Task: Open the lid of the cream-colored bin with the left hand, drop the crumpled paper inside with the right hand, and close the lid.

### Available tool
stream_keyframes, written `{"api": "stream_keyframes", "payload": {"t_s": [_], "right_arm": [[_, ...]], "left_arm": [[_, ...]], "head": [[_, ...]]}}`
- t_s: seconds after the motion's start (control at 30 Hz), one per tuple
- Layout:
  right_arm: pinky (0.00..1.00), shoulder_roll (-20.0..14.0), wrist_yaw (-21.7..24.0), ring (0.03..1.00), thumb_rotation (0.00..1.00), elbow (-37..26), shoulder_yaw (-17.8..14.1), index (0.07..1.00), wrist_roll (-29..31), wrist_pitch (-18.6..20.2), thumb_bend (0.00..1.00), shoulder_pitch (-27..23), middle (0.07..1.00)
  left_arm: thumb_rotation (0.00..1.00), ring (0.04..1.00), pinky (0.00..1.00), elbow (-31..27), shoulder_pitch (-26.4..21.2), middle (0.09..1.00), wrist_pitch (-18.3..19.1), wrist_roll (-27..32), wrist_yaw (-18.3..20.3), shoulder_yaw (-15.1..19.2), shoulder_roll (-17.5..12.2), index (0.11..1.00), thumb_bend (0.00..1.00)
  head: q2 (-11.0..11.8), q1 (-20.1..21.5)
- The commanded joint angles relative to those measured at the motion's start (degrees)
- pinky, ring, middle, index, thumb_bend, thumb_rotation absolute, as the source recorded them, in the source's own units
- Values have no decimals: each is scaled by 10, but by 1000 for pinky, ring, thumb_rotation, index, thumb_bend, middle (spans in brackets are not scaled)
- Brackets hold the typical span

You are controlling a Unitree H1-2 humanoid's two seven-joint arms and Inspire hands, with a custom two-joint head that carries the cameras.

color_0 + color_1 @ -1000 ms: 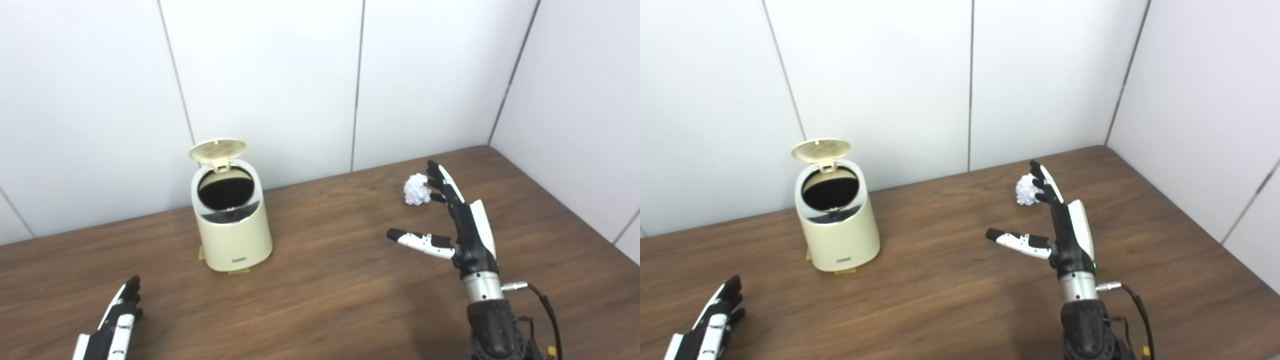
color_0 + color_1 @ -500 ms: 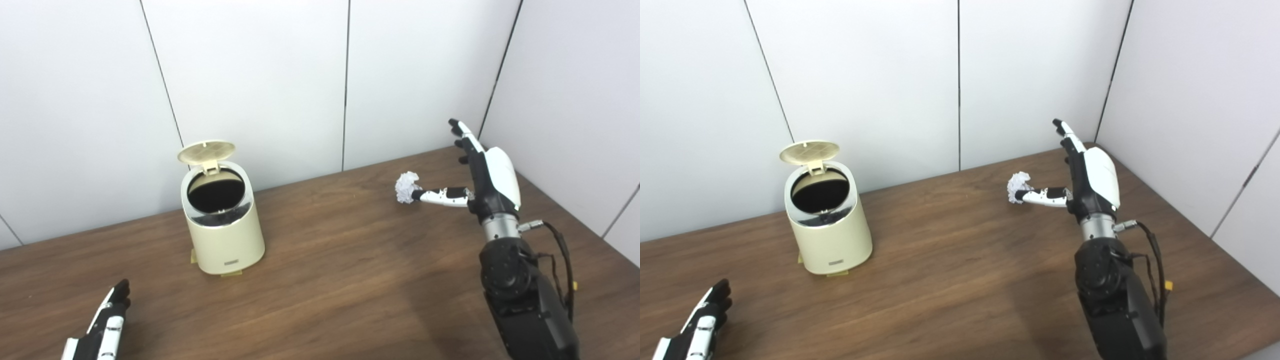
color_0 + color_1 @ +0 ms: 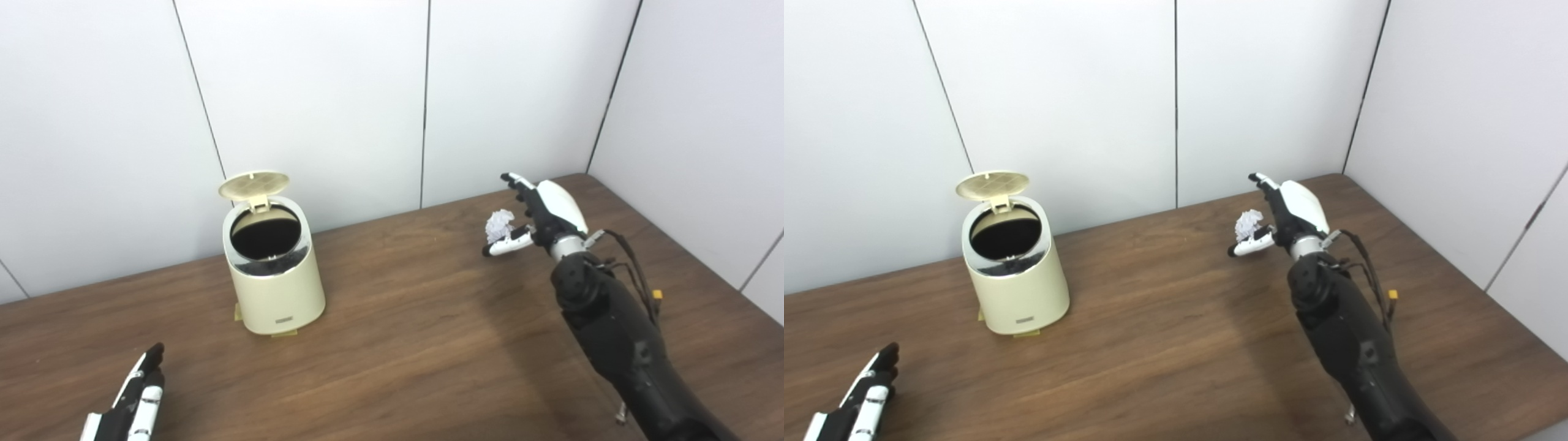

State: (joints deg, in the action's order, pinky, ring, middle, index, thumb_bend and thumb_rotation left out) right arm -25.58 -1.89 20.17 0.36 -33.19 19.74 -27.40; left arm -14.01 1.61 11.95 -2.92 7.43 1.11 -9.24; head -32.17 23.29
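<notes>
Since half a second ago the right hand has tipped forward and come down over the crumpled paper, its fingers now arching above the ball instead of pointing up the wall, while the left hand has hardly shifted at the near left edge.

At the far left, the black-and-white left hand [image 3: 136, 401] lies low over the brown wooden tabletop [image 3: 398, 343] near the bottom edge, fingers stretched out straight and close together, holding nothing.

Further right and farther back stands the cream-colored cylindrical bin [image 3: 274, 278], upright, near the white panelled wall [image 3: 306, 92]. Its round cream lid [image 3: 253, 184] is swung up on the rear hinge and stands open, so the dark inside of the bin shows through the mouth. A small yellowish tab shows under the bin's base at the front.

Well to the right of the bin, toward the far right corner of the tabletop, the small white ball of crumpled paper [image 3: 499, 223] rests on the wood. The right hand [image 3: 539, 211] is spread wide around it: the fingers [image 3: 513, 180] curve over the top of the ball and the thumb reaches out low in front of it. Whether any part of the hand touches the paper cannot be told; the paper is not gripped or lifted. The black right forearm [image 3: 612, 331] runs from the bottom right corner up to the hand.
</notes>
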Motion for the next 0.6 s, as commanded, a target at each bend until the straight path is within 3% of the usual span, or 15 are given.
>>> {"api": "stream_keyframes", "payload": {"t_s": [0.0, 0.3, 0.57], "right_arm": [[680, -20, -9, 834, 147, 9, 6, 878, -2, -14, 942, -48, 885], [704, -33, -8, 843, 147, 128, 57, 890, -4, -10, 931, -122, 889], [675, -45, -20, 817, 113, 126, 68, 845, -8, 1, 928, -124, 861]], "left_arm": [[855, 990, 1000, -18, -19, 981, -7, 6, 1, 2, -6, 999, 291], [864, 987, 1000, -34, -14, 981, 3, 14, 1, -1, 0, 1000, 260], [861, 997, 1000, -45, -9, 987, 12, 15, -2, 0, 2, 1000, 267]], "head": [[0, 0], [-2, -7], [-5, -7]]}}
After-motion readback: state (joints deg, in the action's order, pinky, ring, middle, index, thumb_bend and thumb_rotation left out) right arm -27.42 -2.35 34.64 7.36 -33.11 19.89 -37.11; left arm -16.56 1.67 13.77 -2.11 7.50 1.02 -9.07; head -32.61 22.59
